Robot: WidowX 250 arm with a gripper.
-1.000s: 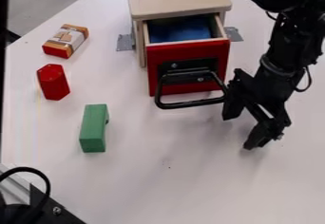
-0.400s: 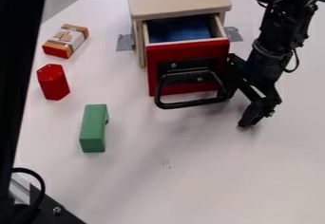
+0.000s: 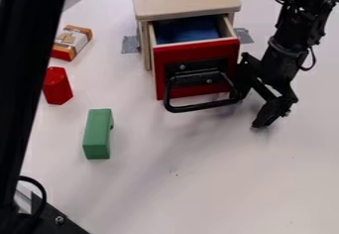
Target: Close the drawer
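Hanging beside open drawer (image 3: 198, 53), splayed tool (image 3: 249, 110)

The camera looks down at a slant from above a white table (image 3: 198, 193), facing the red drawer front (image 3: 198, 53) of a wooden cabinet (image 3: 185, 0) — near enough that the upper edge crops the cabinet's top.

Blocks (image 3: 97, 134) lie left of the drawer (image 3: 197, 54), the hand (image 3: 250, 110) right, perhaps touching.
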